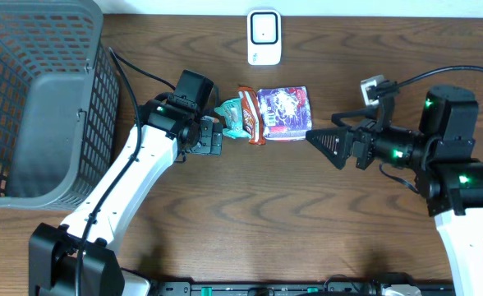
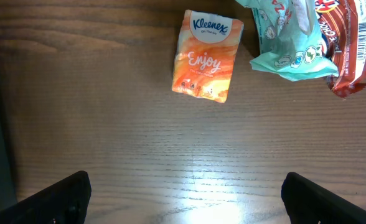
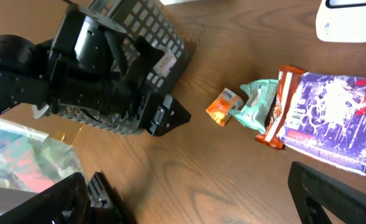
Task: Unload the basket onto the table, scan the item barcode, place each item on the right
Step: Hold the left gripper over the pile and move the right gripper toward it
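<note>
Left arm reaches in from the front-left corner, elbow bent. The left gripper [image 1: 217,136] is released, jaws wide and empty, hovering over bare wood near the tissue pack [image 2: 206,56]. Right arm extends leftward. The right gripper [image 1: 314,136] is likewise released and empty, close to the purple packet [image 1: 284,113]. The packets lie clustered near the tabletop's rear edge, before the scanner [image 1: 264,37].

The left pincer [image 1: 222,137] and right pincer [image 1: 315,138] are matte black, their fingers wedge-shaped and tapering to blunt tips; behind each, small green lights [image 1: 429,103] glow on black joint housings; further back, the left arm [image 1: 135,177] and right arm [image 1: 463,218] wear smooth white shells; thin black cables [image 1: 135,74] trail away from the wrists.
</note>
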{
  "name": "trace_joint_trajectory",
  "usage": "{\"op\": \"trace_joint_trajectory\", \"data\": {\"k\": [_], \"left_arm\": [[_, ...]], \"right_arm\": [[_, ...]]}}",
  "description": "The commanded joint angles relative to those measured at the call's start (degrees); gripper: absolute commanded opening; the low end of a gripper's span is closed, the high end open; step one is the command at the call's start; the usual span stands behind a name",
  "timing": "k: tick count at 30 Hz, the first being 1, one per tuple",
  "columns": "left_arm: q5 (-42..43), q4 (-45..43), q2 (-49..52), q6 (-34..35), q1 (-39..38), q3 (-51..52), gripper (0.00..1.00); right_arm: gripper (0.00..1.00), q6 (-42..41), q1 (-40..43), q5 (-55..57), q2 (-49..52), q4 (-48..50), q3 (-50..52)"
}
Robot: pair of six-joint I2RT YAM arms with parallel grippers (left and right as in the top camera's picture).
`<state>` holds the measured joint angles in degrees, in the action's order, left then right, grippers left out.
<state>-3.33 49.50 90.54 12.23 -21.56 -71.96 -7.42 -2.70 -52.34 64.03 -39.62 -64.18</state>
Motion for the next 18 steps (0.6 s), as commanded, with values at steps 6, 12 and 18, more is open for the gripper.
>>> {"op": "trace_joint_trajectory", "data": {"k": [6, 12, 18], "left_arm": [[-0.1, 0.2, 0.0, 0.6, -0.1, -0.3, 0.98], [-0.1, 0.2, 0.0, 0.5, -0.1, -0.3, 0.98], [-0.1, 0.2, 0.0, 0.5, -0.1, -0.3, 0.98]], "right_arm": [[0.99, -0.9, 0.3, 6.4, 1.7, -0.6, -1.3], [0.99, -8.4, -0.3, 18.4, 4.7, -0.6, -0.1], [0.99, -8.4, -0.4, 19.1, 6.9, -0.7, -0.1]]}}
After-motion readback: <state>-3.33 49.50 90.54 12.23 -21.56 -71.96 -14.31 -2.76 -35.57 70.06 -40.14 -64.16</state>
